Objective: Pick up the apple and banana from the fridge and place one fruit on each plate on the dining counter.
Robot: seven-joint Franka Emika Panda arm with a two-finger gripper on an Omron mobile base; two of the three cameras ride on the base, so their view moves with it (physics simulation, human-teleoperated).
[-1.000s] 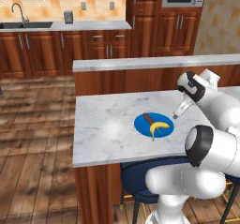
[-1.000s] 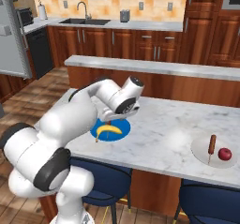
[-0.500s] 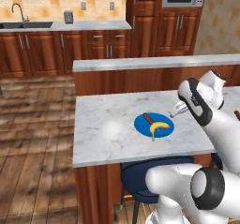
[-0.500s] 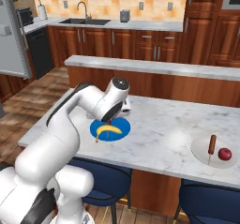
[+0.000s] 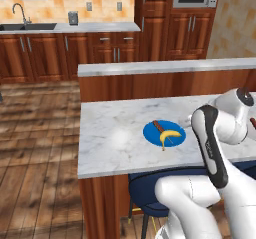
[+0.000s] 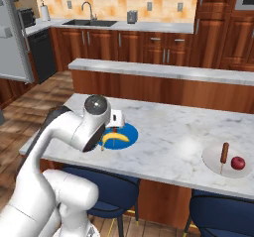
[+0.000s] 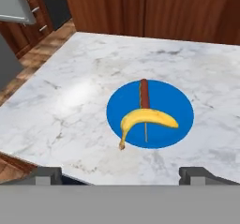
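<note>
Marble dining counter [image 5: 115,133] in the left base view carries the banana [image 5: 169,136] on the blue plate [image 5: 150,131] near its front edge. Right base view adds the apple [image 6: 238,162] on the whitish plate [image 6: 213,156] (toward the right end). Hand view: gripper [image 7: 121,175] jaws wide, empty.

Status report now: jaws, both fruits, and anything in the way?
Gripper open, empty, above the counter. Banana on blue plate, apple on white plate. Nothing in the way.
</note>
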